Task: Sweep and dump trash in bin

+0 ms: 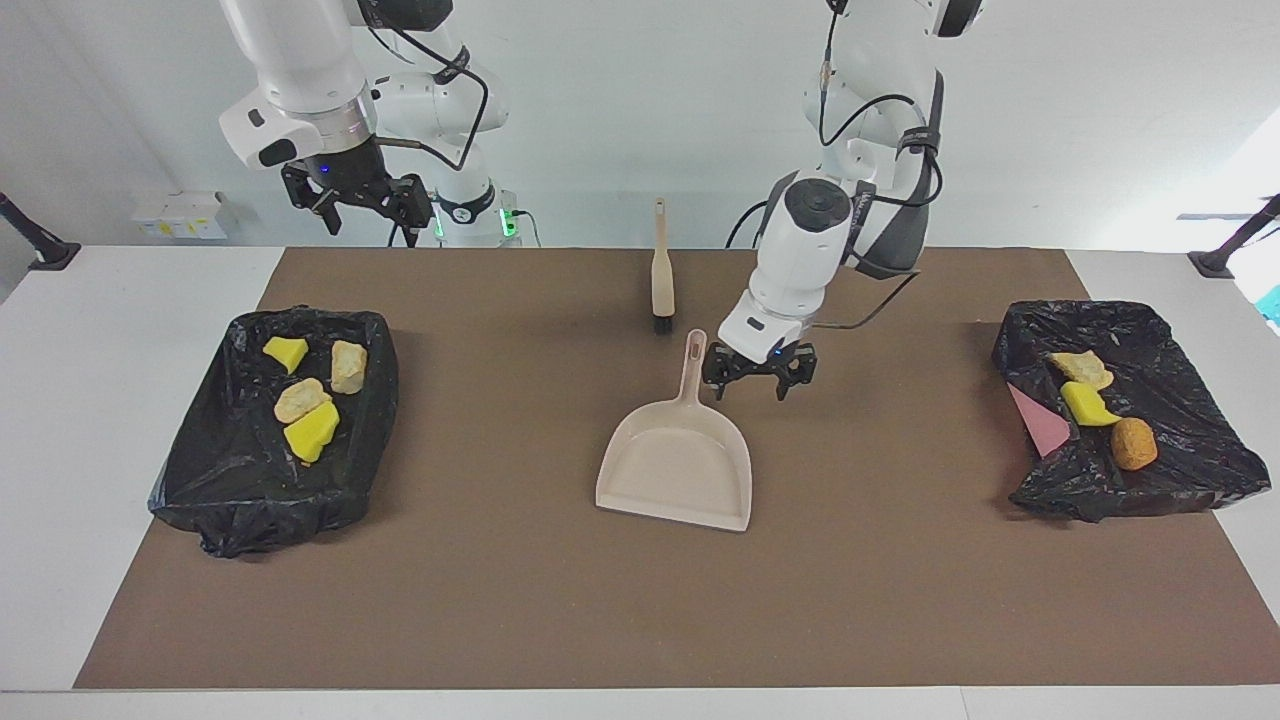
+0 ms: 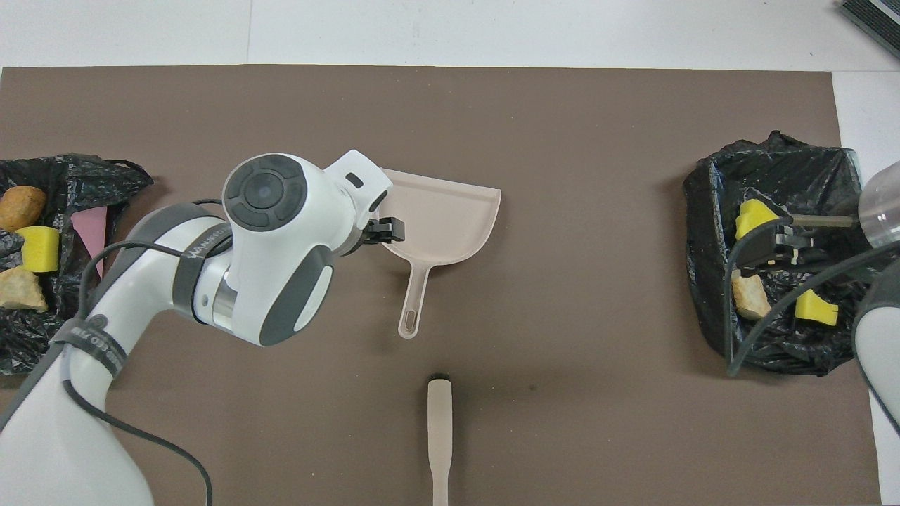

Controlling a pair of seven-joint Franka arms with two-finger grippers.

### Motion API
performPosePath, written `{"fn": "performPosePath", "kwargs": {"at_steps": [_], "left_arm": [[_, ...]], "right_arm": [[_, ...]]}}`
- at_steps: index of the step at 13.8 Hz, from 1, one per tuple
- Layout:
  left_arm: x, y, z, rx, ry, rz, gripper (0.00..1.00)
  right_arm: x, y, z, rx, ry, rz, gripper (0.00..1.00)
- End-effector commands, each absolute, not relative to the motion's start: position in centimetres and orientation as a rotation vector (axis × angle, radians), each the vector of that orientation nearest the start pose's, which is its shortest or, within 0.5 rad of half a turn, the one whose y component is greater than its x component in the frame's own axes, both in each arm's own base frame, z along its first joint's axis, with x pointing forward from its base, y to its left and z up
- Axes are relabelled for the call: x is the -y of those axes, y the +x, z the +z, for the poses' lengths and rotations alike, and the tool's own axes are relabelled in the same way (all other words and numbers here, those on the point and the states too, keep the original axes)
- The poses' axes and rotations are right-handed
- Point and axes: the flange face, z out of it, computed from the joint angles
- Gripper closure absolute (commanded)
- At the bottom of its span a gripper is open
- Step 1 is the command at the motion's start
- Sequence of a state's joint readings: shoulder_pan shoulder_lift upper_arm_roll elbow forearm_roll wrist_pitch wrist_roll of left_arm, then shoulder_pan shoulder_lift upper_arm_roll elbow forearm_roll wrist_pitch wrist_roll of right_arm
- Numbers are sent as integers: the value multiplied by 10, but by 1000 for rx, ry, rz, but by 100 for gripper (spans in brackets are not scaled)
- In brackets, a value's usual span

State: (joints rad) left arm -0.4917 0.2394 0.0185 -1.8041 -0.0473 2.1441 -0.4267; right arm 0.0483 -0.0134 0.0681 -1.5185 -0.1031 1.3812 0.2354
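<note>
On your desk, starting at the right arm's end in the facing view, the right hand hangs high with its fingers spread and nothing in them, over that end of the brown mat. Below it you have a black-lined bin holding four pieces of the trash: a yellow sponge chunk, a tan lump, a second tan lump and a larger yellow chunk touching it.

At the middle of the mat the brush lies flat with its black bristles pointing away from the robots. Farther from the robots than the brush, the dustpan lies flat and empty, its handle pointing back toward the brush.

Your left hand hovers low just beside the dustpan handle, toward the left arm's end, fingers spread wide and clear of the handle, gripping nothing.

At the left arm's end a second black-lined bin holds the other three pieces: a tan lump, a yellow chunk and an orange-brown nugget, with a pink patch showing through the liner
</note>
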Motion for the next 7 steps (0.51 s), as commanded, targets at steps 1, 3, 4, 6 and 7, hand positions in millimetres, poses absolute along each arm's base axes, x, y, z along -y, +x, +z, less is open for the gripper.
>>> {"fn": "performPosePath", "kwargs": {"at_steps": [1, 3, 4, 6, 7], "left_arm": [[243, 582, 451, -63, -3195, -120, 0], [210, 593, 469, -102, -3196, -140, 0], [187, 598, 474, -105, -3196, -145, 0], [145, 602, 489, -141, -3192, -146, 0], [124, 603, 495, -151, -3188, -141, 0]], "right_arm": [[-45, 530, 647, -180, -3277, 181, 0], [-41, 533, 645, -189, -3263, 170, 0], [-40, 534, 646, -188, -3261, 163, 0], [-39, 537, 647, -197, -3217, 128, 0], [-31, 540, 644, -225, -3202, 138, 0]]}}
